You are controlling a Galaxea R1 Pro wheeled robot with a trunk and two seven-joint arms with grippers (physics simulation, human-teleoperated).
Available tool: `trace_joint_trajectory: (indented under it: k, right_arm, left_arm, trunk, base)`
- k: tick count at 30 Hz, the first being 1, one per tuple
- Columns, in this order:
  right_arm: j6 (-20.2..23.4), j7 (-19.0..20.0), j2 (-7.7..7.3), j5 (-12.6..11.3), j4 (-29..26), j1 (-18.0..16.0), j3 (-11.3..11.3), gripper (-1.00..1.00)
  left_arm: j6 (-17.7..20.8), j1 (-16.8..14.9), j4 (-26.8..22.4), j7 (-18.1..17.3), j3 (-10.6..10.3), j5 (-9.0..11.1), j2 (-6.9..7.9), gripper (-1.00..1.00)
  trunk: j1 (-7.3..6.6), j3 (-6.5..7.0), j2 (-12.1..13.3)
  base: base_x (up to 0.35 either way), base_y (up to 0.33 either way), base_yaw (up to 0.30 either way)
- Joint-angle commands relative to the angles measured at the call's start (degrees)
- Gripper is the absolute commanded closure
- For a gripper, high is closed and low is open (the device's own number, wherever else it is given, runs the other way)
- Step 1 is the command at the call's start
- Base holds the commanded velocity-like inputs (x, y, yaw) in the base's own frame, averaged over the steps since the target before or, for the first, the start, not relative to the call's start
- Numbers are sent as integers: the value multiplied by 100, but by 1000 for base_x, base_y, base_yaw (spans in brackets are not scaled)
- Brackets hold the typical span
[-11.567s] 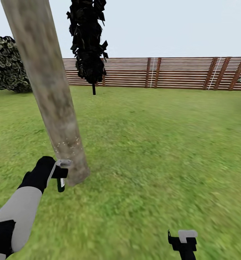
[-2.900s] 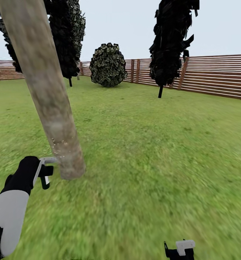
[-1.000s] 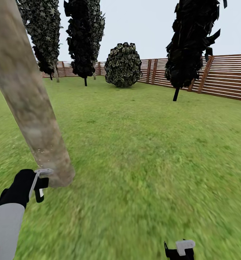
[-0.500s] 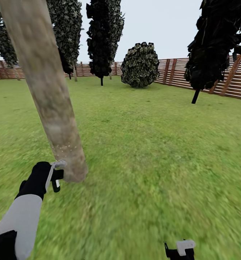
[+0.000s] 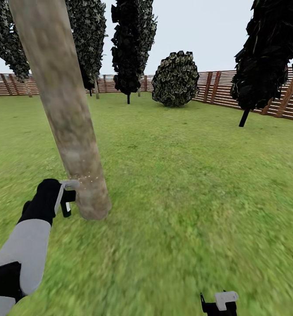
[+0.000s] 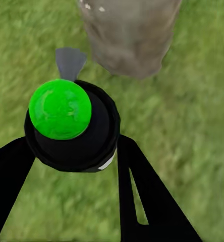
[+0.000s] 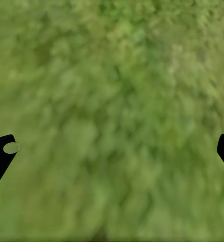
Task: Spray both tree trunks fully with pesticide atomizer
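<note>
The near tree trunk (image 5: 65, 109), thick and beige-grey, leans up from the grass (image 5: 186, 184) at the left. Tiny white pesticide specks (image 5: 85, 177) dot it low down, just above its base. My left gripper (image 5: 66, 201) is shut on the pesticide atomizer (image 5: 66, 207), with its grey nozzle (image 5: 71, 183) near the trunk. In the left wrist view the atomizer's green cap (image 6: 60, 108) and black body sit between the fingers (image 6: 142, 196), the nozzle (image 6: 70, 61) points toward the trunk (image 6: 129, 35), and the left gripper (image 6: 74, 147) holds it. My right gripper (image 5: 219, 303) hangs open over grass; its gripper (image 7: 113, 151) is empty.
Farther back stand mottled green trees (image 5: 87, 35), a black-green conifer (image 5: 131, 44), a round bush (image 5: 176, 79) and another dark conifer (image 5: 269, 52) at the right. A brown slatted fence (image 5: 216, 90) runs along the back. Open lawn stretches to the right of the trunk.
The whole view has swung around the trunk, so the background shifted right. My left gripper with the atomizer has risen a little beside the trunk's base. The right gripper is unchanged.
</note>
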Motion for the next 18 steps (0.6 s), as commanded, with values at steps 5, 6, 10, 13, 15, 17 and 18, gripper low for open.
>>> trace_joint_trajectory:
  k: [5,6,10,13,15,17,18]
  right_arm:
    - [-15,-21,2,61,6,-4,-39,-100]
    - [-17,-21,2,61,6,-4,-39,-100]
    - [-18,-21,2,61,6,-4,-39,-100]
    - [-18,-21,2,61,6,-4,-39,-100]
    - [-18,-21,2,61,6,-4,-38,-100]
    - [-18,-21,2,61,6,-4,-33,-100]
    - [-18,-21,2,61,6,-4,-35,-100]
  left_arm:
    - [51,63,-172,-54,14,26,312,100]
    - [48,71,-174,-54,6,29,301,100]
    - [43,81,-175,-54,-7,31,263,100]
    - [42,82,-173,-52,-11,34,246,100]
    - [42,82,-172,-51,-11,43,245,100]
    - [42,82,-167,-48,-16,47,244,100]
    - [42,82,-156,-48,-14,50,240,100]
  trunk:
    - [-1,-5,-2]
    - [-1,-5,-2]
    - [-1,-5,-2]
    - [-1,-5,-2]
    - [-1,-5,-2]
    - [-1,-5,-2]
    - [-1,-5,-2]
  base:
    - [100,-155,0]
    - [145,-233,0]
    - [69,-259,0]
    - [6,-275,0]
    - [1,-276,0]
    - [0,-276,8]
    - [0,-276,94]
